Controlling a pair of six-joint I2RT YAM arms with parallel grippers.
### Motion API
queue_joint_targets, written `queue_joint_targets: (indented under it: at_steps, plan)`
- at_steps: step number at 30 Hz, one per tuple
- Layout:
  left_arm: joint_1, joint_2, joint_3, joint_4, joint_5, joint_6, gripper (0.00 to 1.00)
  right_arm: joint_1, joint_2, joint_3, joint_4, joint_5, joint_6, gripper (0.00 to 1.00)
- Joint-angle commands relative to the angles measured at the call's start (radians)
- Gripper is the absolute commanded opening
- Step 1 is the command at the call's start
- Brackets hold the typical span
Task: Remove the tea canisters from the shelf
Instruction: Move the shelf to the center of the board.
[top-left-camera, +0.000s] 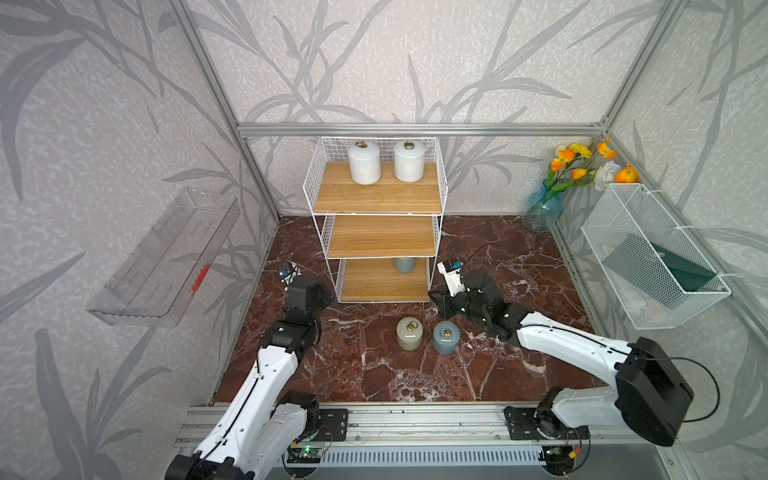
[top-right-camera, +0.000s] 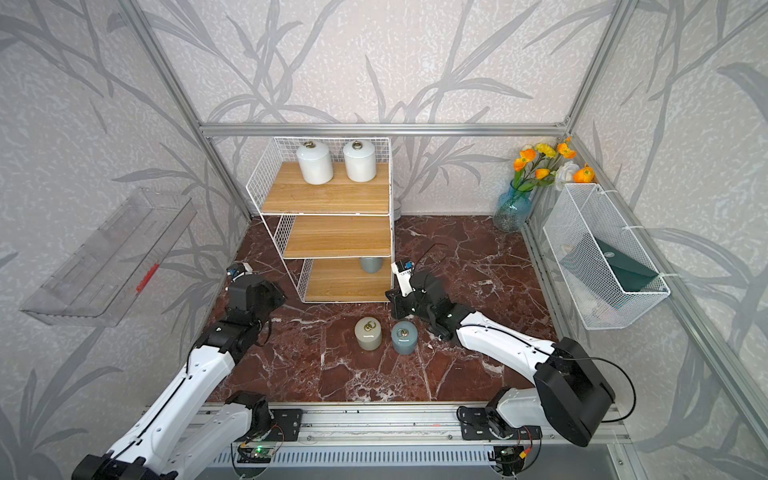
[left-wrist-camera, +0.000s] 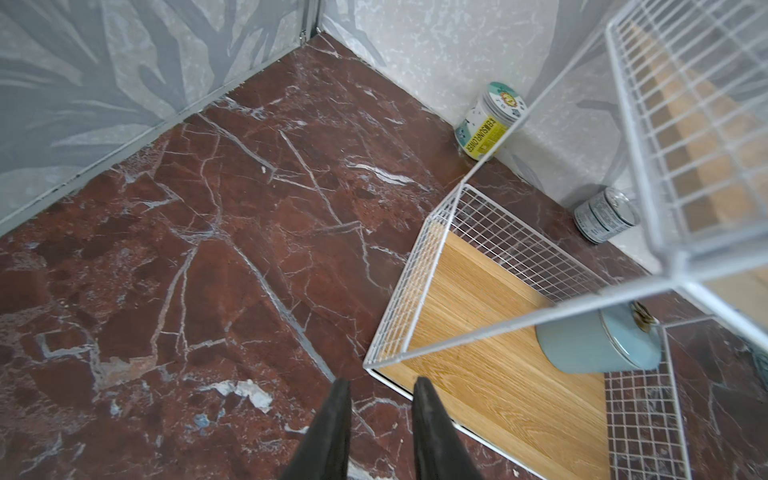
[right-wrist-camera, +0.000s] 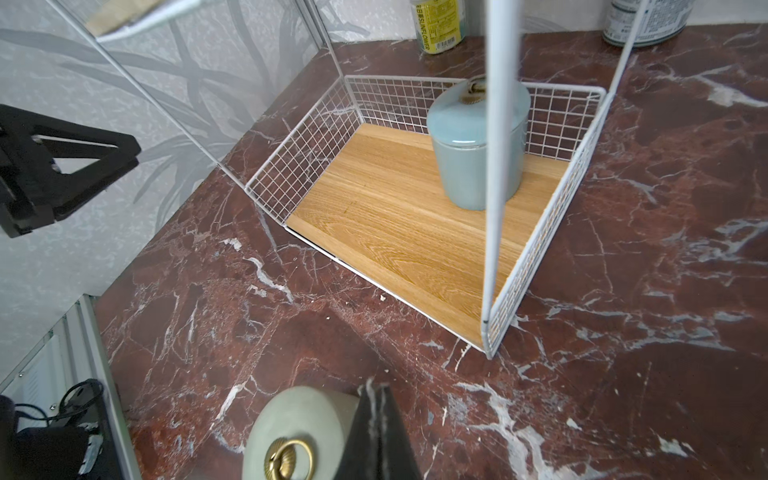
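- Shelf (top-left-camera: 382, 237): three-tier wire rack with wooden boards, standing against the back wall on the red marble floor (top-left-camera: 340, 374).
- Tea canisters on the shelf: two white canisters (top-left-camera: 364, 163) side by side on the top board, and one blue-grey shelf canister (right-wrist-camera: 461, 145) upright at the back of the bottom board, towards the robot's right.
- Tea canisters already off: a beige canister (top-left-camera: 409, 333) and a blue-grey floor canister (top-left-camera: 445, 337), upright and just beside each other in front of the shelf.
- Left gripper (left-wrist-camera: 380, 386): empty, with a narrow gap between the jaws, low at the bottom tier's front left corner.
- Right gripper (right-wrist-camera: 374, 390): jaws pressed together and empty, at the shelf's front right corner.
- Step in hand (judged): fetching the canister from the bottom tier.
- Enter through the open front, since wire grid walls close both sides and the back.
- Spread the jaws wider than the canister body first. The left gap looks too narrow as it stands.
- Stay low under the middle board and clear of the front upright wires.
- Grip the body, not the brass ring, because the lid may lift off.
- Draw it straight out and set it down clear of the two on the floor.
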Motion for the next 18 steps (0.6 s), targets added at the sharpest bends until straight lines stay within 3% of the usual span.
queue_joint_targets:
  at_steps: [1, 11, 18]
  plan:
    - [0.05, 0.035, 0.04, 0.025, 0.065, -0.012, 0.24, 0.005, 0.085, 0.062, 0.086, 0.042, -0.006, 0.0]
    - [0.103, 0.12, 0.049, 0.081, 0.117, 0.0, 0.22, -0.026, 0.267, 0.198, 0.131, 0.164, -0.032, 0.0]
    - [0.106, 0.14, 0.036, 0.114, 0.151, 0.001, 0.22, -0.156, 0.364, 0.287, 0.134, 0.116, -0.053, 0.0]
